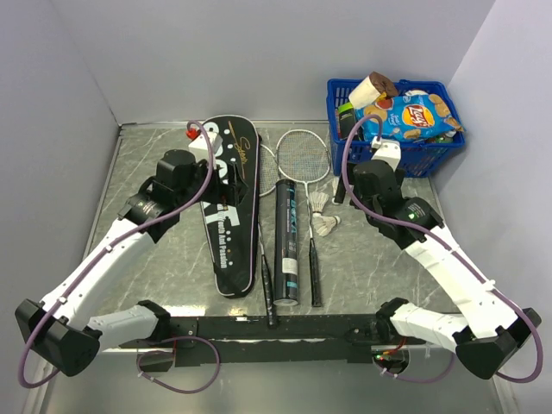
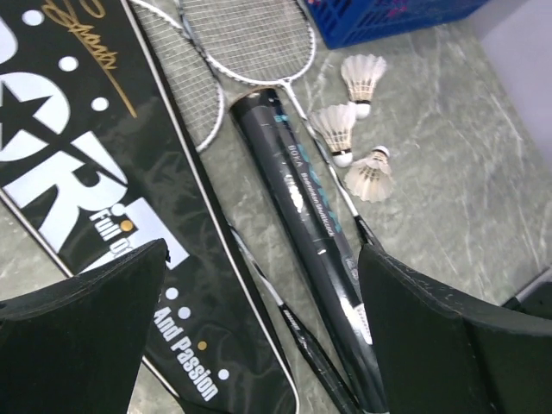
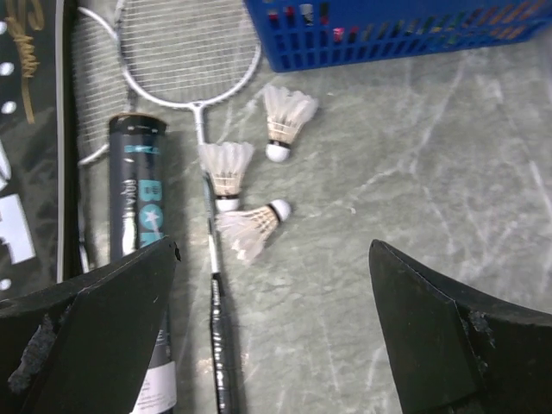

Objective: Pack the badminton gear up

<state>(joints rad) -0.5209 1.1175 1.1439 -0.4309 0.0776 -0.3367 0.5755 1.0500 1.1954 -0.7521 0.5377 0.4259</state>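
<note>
The black "SPORT" cover (image 1: 226,207) lies flat left of centre. To its right lie two silver-headed rackets (image 1: 304,155) with a long black tube (image 1: 287,241) with teal print between their shafts. Three white shuttlecocks (image 3: 285,121) (image 3: 226,172) (image 3: 252,226) lie close together right of the tube. My left gripper (image 2: 263,336) hangs open above the cover's edge and the tube (image 2: 302,207), holding nothing. My right gripper (image 3: 274,336) stands open over bare table just right of the shuttlecocks, also with nothing in it. One racket head (image 2: 185,78) is partly under the cover (image 2: 78,181).
A blue plastic basket (image 1: 431,155) of snack packets stands at the back right corner, just behind my right wrist. Grey walls close in the table on the left, back and right. The arm bases sit along the near edge.
</note>
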